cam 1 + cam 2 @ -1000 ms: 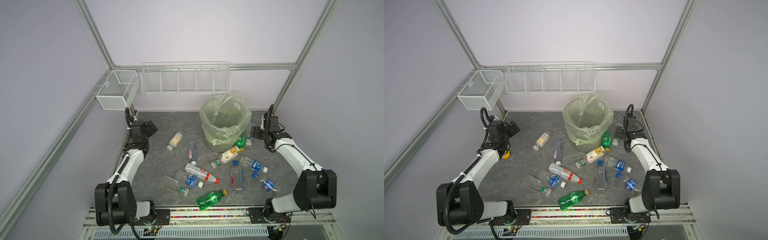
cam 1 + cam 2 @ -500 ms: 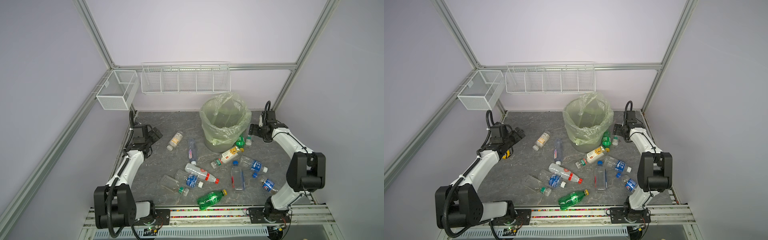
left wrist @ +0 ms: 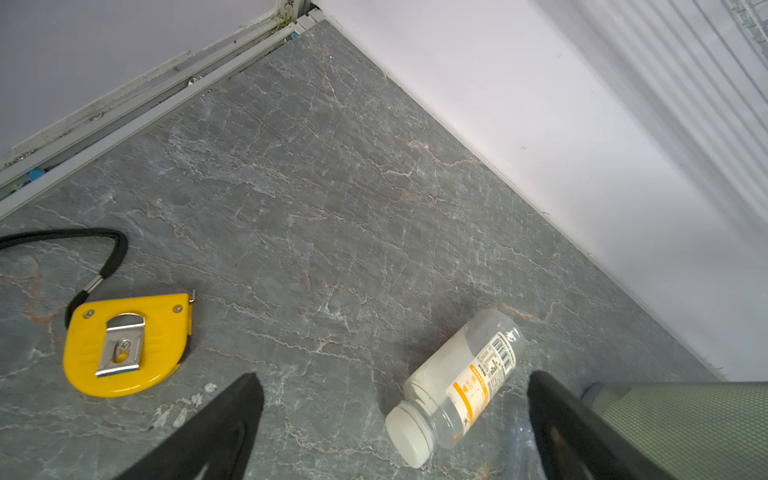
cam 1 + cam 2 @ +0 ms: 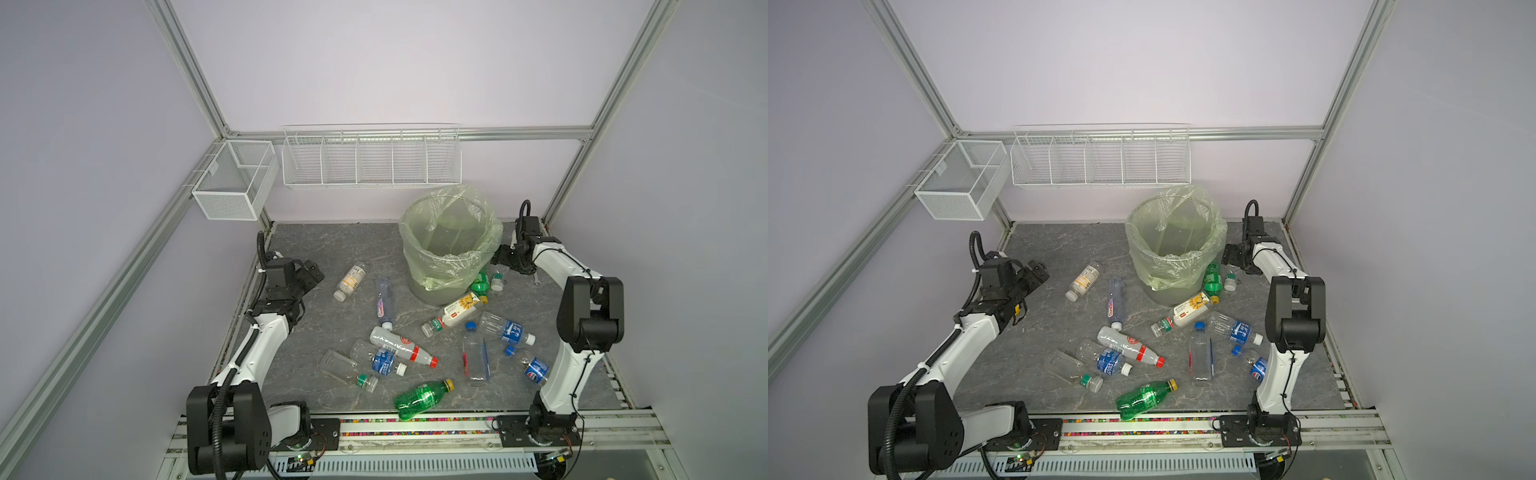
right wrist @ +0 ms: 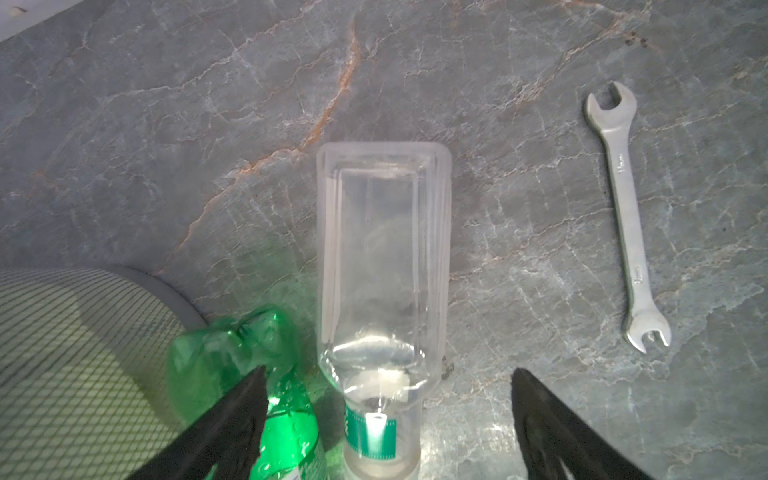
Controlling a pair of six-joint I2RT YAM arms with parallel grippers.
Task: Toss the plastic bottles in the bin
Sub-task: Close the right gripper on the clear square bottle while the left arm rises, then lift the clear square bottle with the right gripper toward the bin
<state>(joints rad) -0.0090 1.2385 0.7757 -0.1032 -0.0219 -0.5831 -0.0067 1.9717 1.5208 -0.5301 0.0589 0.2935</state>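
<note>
I am hovering my right end effector (image 5: 386, 370), fingers wide apart and empty, over a clear flat-sided bottle (image 5: 382, 249). That bottle is lying on the worktop (image 5: 498, 104) just right of the bin (image 4: 432, 286), next to a green bottle (image 5: 249, 353) that sits at the bin's foot. One finger is sitting above the green bottle, so I judge I should shift slightly away from the bin before descending. Then I should squeeze gently across the shoulder, since thin plastic will likely buckle. The wrench (image 5: 623, 208) is lying well apart. My left end effector (image 3: 392, 374) is likewise apart and empty, near a white-capped bottle (image 3: 457, 386).
</note>
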